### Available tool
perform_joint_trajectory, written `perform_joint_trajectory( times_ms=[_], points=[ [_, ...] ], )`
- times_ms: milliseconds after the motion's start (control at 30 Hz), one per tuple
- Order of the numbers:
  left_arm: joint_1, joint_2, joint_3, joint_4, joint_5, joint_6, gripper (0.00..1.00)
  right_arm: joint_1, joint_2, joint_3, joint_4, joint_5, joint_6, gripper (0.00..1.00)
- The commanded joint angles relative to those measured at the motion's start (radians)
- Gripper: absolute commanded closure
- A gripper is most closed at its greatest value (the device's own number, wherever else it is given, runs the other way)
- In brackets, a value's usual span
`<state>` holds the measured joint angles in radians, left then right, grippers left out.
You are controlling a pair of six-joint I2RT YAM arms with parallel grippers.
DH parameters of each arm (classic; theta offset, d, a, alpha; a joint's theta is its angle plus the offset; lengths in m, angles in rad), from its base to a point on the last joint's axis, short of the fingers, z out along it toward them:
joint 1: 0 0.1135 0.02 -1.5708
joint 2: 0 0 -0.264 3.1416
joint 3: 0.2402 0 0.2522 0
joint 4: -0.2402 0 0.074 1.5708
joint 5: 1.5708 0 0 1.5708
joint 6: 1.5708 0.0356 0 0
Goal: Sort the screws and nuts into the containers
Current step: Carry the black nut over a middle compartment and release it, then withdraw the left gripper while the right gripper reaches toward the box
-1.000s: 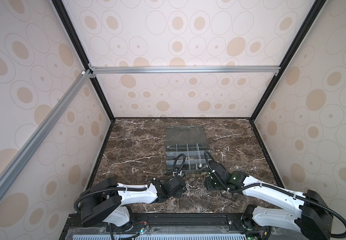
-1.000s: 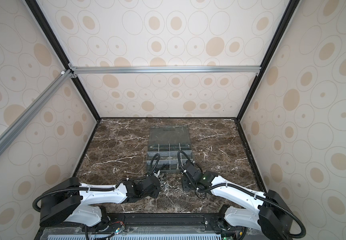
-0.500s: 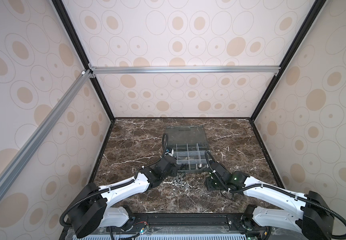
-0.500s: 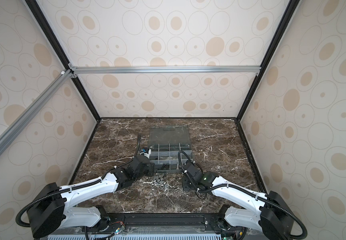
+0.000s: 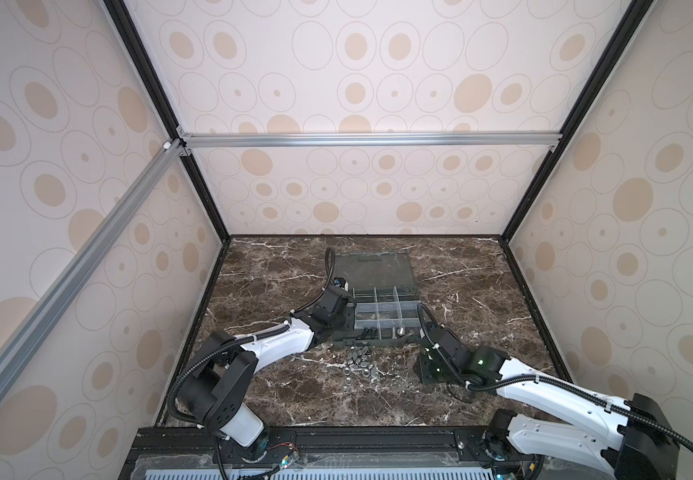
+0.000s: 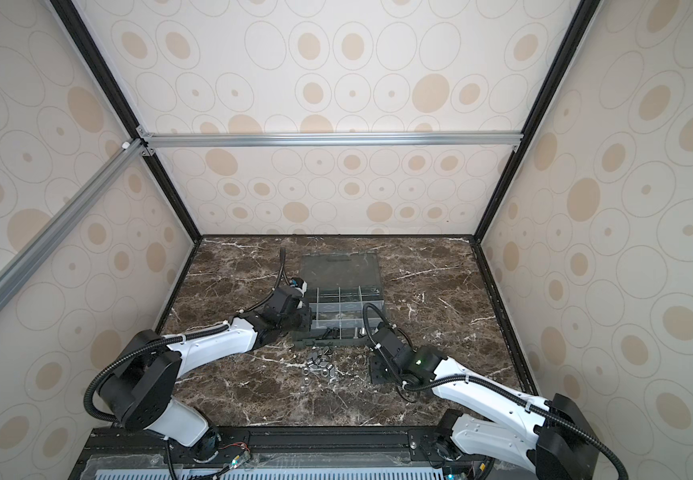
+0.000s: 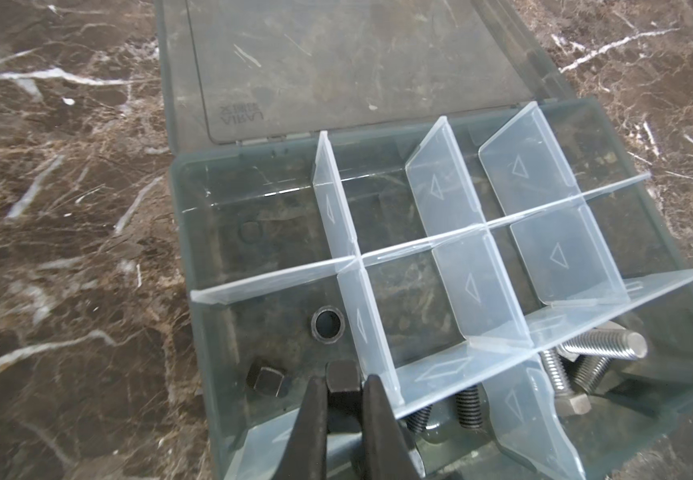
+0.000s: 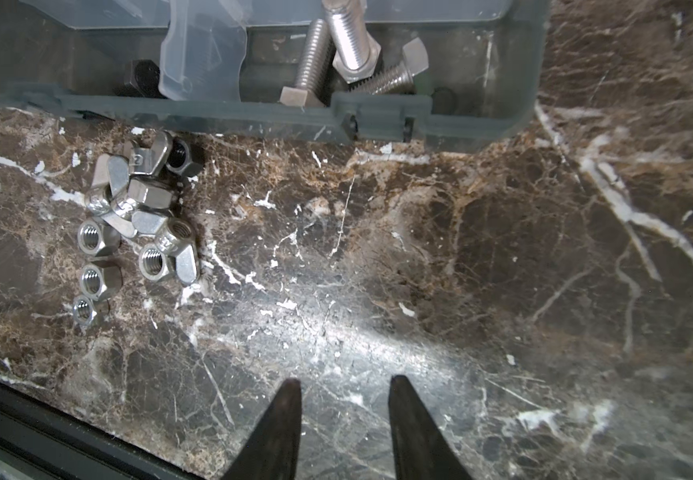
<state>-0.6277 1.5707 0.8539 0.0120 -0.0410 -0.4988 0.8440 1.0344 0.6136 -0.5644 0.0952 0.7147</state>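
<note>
My left gripper [image 7: 344, 380] is shut on a black nut [image 7: 342, 376], held over the organizer box's [image 7: 178, 232] middle-left compartment. Two more black nuts [image 7: 328, 325] lie in that compartment. Silver screws [image 7: 598, 349] and black screws [image 7: 467, 409] lie in the front-row containers. In both top views the left gripper [image 5: 349, 316] is at the box's [image 5: 413, 309] left side. A pile of silver and dark nuts [image 8: 137, 216] lies on the marble just in front of the box [image 8: 253, 112]. Right of that pile [image 5: 359, 365], my right gripper [image 8: 344, 380] hangs open over bare marble.
The box's clear lid [image 5: 378, 270] lies open and flat behind the compartments. Translucent dividers [image 7: 452, 241] stand up inside the box. A black frame rail [image 5: 336, 436] borders the table's front edge, and patterned walls enclose the other three sides.
The left arm has swung from the pile in front of the box up to the box's left side, with the black nut in its jaws. The right arm has shifted slightly to the right.
</note>
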Motion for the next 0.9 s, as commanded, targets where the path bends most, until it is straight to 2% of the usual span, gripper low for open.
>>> perform_joint_trajectory(
  times_ms=[0, 333, 467, 700, 867],
  points=[
    [0.021, 0.019, 0.043, 0.026, 0.022, 0.023, 0.85, -0.003, -0.019, -0.012, -0.036, 0.026, 0.020, 0.61],
    [0.028, -0.006, 0.023, 0.028, 0.038, -0.010, 0.61, -0.003, -0.013, -0.005, -0.039, 0.019, 0.015, 0.61],
    [0.029, -0.066, -0.011, 0.031, 0.041, -0.031, 0.59, -0.003, -0.002, 0.006, -0.034, 0.018, 0.005, 0.61],
    [0.029, -0.207, -0.134, 0.069, 0.108, -0.063, 0.59, -0.003, 0.066, 0.043, -0.013, 0.014, -0.037, 0.61],
    [0.028, -0.356, -0.248, 0.054, 0.083, -0.088, 0.58, -0.002, 0.157, 0.100, 0.019, 0.007, -0.093, 0.62]
  ],
)
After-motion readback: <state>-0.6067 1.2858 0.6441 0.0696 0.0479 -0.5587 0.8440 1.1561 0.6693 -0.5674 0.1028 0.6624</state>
